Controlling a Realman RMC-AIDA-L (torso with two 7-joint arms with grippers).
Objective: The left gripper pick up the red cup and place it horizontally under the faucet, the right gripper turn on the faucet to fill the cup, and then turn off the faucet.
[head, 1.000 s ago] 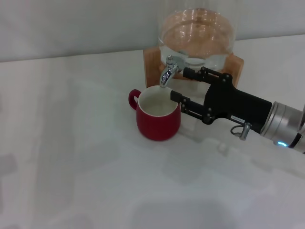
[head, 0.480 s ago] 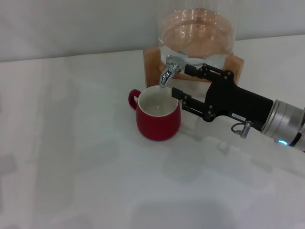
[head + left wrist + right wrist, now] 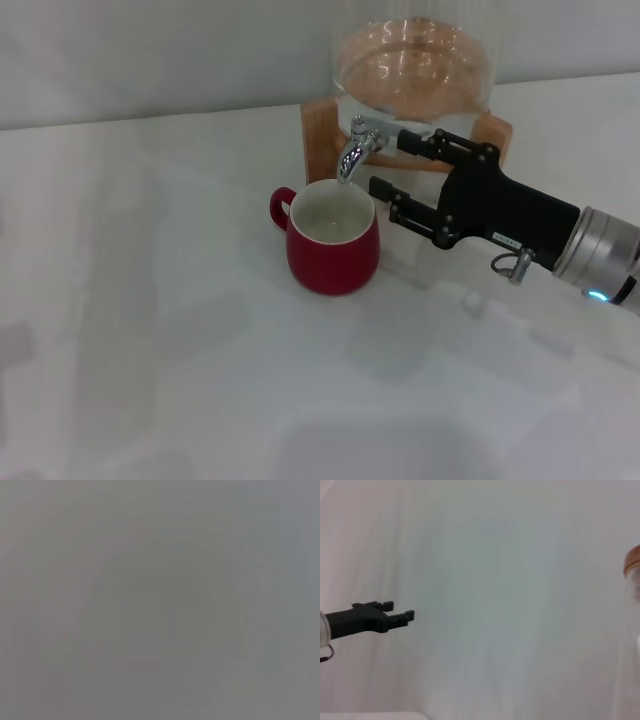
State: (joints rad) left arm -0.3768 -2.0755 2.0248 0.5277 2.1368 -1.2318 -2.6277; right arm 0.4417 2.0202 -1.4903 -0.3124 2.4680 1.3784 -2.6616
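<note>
- The white, smooth tabletop point(image 3: 180, 380) carries everything in the head view.
- A clear round glass jar point(image 3: 412, 75) holding water stands at the far side on a wooden stand point(image 3: 318, 135).
- The right end effector point(image 3: 390, 164), a large black two-fingered claw on a silver metal wrist with a small blue light, reaches in from the right. Its fingers are spread: the upper one is just right of the faucet, the lower one hangs just beside the cup's rim without touching it.
- The rounded dark red ceramic cup point(image 3: 332, 250), glossy with a white inside and a loop handle pointing left, stands upright on the tabletop directly below the spout, just left of the claw's lower finger.
- The small shiny chrome faucet point(image 3: 354, 148), with a curved spout, juts from the jar's base above the cup's mouth.
- The right wrist view shows a black claw point(image 3: 400, 616) far off against a pale wall.
- The left end effector shows only in the right wrist view; its wrist view is plain grey.
</note>
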